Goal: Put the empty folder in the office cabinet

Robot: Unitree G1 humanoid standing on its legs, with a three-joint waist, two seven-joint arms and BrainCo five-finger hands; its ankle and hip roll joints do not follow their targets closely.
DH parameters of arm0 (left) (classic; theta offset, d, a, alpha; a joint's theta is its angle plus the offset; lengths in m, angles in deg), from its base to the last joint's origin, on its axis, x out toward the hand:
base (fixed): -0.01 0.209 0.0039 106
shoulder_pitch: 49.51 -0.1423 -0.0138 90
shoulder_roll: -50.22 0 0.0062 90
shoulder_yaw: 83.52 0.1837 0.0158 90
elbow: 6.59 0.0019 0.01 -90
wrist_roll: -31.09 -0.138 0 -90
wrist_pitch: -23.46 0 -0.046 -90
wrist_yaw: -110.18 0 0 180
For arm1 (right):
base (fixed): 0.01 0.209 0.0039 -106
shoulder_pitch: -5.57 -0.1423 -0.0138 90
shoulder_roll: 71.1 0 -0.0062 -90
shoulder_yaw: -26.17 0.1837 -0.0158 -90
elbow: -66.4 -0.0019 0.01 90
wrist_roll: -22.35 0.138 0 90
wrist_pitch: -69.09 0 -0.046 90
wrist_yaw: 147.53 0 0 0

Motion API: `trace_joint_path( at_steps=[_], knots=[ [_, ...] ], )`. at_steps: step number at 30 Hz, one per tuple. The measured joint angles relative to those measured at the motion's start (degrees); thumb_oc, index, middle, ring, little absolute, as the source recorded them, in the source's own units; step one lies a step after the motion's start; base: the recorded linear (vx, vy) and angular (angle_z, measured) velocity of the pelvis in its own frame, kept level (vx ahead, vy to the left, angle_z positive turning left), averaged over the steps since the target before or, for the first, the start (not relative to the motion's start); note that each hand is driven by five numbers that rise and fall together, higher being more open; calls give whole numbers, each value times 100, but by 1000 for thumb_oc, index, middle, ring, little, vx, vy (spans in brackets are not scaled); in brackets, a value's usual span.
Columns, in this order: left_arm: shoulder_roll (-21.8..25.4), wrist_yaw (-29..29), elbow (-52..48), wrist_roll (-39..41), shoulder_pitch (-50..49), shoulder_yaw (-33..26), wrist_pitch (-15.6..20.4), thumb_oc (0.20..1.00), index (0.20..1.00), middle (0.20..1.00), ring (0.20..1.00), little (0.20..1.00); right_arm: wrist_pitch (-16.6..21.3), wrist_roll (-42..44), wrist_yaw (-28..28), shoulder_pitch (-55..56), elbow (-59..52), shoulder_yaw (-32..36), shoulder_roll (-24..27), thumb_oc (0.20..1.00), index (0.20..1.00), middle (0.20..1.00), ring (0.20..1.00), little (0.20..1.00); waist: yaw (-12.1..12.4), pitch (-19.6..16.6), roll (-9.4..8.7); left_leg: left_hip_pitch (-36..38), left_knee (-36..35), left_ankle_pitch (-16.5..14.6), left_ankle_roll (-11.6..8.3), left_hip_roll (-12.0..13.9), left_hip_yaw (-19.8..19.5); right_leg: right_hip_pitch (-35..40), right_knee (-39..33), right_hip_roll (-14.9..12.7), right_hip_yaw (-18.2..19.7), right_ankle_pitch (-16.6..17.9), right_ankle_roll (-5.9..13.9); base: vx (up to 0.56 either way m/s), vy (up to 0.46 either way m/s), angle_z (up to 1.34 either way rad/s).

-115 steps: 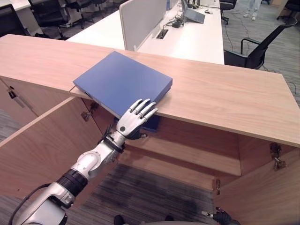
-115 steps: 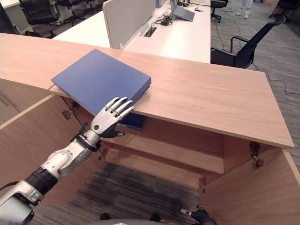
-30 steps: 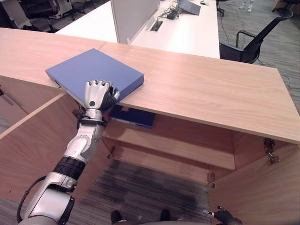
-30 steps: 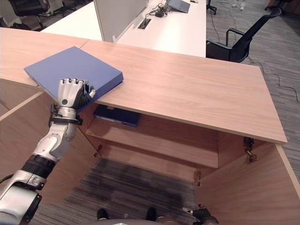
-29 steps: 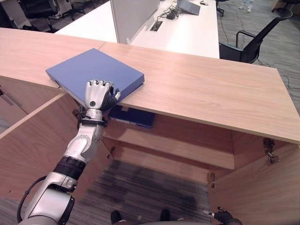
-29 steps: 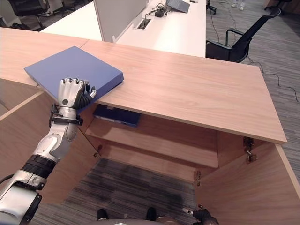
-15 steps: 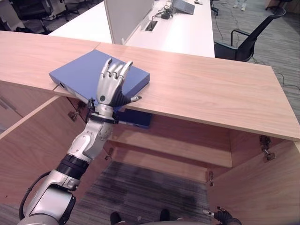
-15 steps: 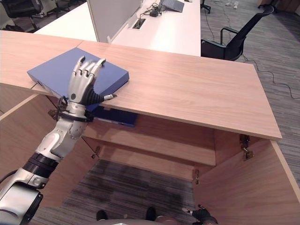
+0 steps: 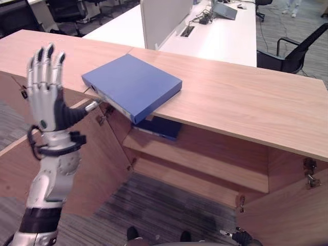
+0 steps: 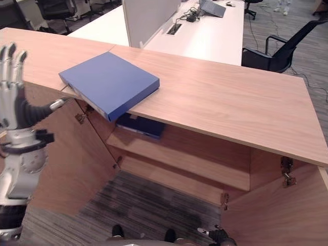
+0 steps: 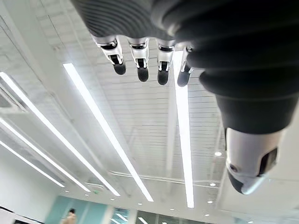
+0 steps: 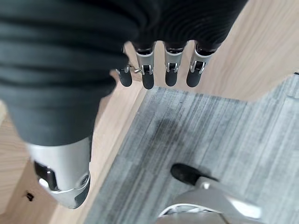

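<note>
Lifted off the folder, left hand is raised, fingers straight; folder lies diagonal, corner overhanging.

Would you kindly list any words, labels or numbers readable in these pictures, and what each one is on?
None can be read.
The blue folder on the cabinet top has a plain cover.
The second folder on the shelf shows no legible print.
</note>
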Motion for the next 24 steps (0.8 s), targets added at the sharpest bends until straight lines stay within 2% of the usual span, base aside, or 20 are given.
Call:
trace_joint_path(
  at_steps=[3,8,10,12,18,24],
  knots=[
    [53,-12,163,-72,-739,-75,17,1000,1000,1000,1000,1000,5,1,0,12,3,41,3,1000,1000,1000,1000,1000,36,62,64,-21,-2,0,0,-9,-56,1,0,2,-29,1,0,-1,-8,9],
    [102,182,653,-272,-826,296,28,1000,1000,1000,1000,1000,9,4,3,-3,-6,87,31,1000,1000,1000,1000,1000,31,124,113,-38,-19,-8,-3,-21,-126,-9,-1,2,-61,-2,-4,9,-4,9],
    [219,319,1031,-287,-401,942,46,1000,1000,1000,1000,1000,21,4,3,-13,-1,95,43,1000,1000,1000,1000,1000,-10,139,145,-16,-38,-180,7,-29,-118,-3,2,5,-52,16,23,0,0,0],
    [257,427,1310,-393,155,1438,26,1000,1000,1000,1000,1000,37,5,1,-24,-7,73,39,1000,1000,1000,1000,1000,-44,136,82,5,-45,-213,35,-62,-47,1,2,-25,19,48,69,18,10,-12],
    [239,491,1515,-505,1057,2165,5,1000,1000,1000,1000,1000,92,6,-8,-94,-13,-15,36,1000,1000,1000,1000,1000,-302,120,17,131,-66,-210,37,-64,67,42,4,-28,139,59,86,12,4,-12],
    [224,491,1709,-733,1587,2753,-49,1000,1000,1000,1000,1000,89,5,-24,-74,-10,-40,39,1000,1000,1000,1000,1000,-431,75,8,201,-17,-199,23,-49,85,78,5,-29,243,35,62,2,2,-8]
  ],
)
